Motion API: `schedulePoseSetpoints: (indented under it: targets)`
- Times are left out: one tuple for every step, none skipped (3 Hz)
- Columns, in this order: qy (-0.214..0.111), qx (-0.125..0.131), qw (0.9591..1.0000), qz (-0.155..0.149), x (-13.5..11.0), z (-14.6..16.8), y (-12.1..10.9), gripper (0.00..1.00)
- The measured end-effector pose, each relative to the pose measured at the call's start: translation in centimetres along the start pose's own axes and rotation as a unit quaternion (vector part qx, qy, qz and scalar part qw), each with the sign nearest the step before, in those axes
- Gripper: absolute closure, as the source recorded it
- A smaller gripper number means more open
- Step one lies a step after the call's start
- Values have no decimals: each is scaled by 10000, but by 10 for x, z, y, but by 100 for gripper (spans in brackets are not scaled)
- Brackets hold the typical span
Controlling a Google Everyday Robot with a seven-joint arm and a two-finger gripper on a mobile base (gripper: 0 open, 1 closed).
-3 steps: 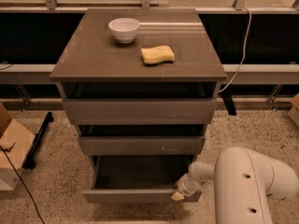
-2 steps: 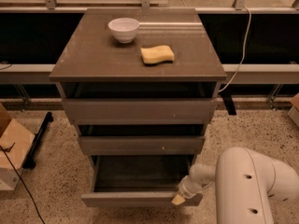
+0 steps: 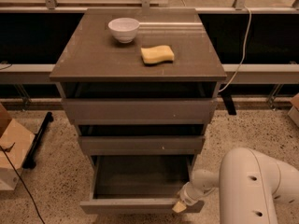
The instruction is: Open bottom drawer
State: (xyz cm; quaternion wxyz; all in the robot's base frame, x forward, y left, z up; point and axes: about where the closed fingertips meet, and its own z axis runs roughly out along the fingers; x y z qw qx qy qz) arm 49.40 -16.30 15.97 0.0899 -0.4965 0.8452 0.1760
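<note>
The bottom drawer (image 3: 140,205) of the grey-brown cabinet stands pulled out toward me, its bare grey-brown inside (image 3: 140,176) showing. Its flat front runs along the lower edge of the camera view. My gripper (image 3: 180,206) is at the right end of that drawer front, touching its top edge, at the end of my white arm (image 3: 254,185) that comes in from the lower right. The middle drawer (image 3: 140,144) and the tall top drawer (image 3: 139,110) sit above it, each slightly out.
A white bowl (image 3: 124,29) and a yellow sponge (image 3: 157,54) lie on the cabinet top (image 3: 93,55). A cardboard box (image 3: 11,146) and a black cable lie on the speckled floor at left. A white cable hangs at the right.
The bottom drawer has slid a little further out toward me, and my gripper has moved with its front edge.
</note>
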Motion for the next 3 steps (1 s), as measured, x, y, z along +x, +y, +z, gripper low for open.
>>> schedulePoseSetpoints:
  targets:
    - [69, -181, 9996, 219, 19, 8, 28, 58]
    - [73, -204, 9994, 254, 19, 4, 31, 27]
    - [78, -232, 9992, 301, 22, 5, 36, 4]
